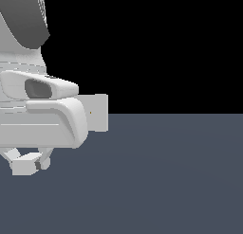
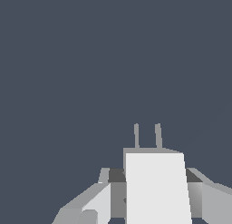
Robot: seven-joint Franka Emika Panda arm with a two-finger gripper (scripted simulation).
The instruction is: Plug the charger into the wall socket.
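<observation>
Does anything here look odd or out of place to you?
Nothing stands out. The gripper holds the charger squarely, its two prongs straight. The wall socket stands upright behind the arm, partly hidden.

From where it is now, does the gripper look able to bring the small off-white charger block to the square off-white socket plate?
Probably yes. The gripper holds the charger, and open floor lies ahead of its prongs. The socket plate stands half hidden behind the arm, out of the wrist view, so a turn seems needed.
</observation>
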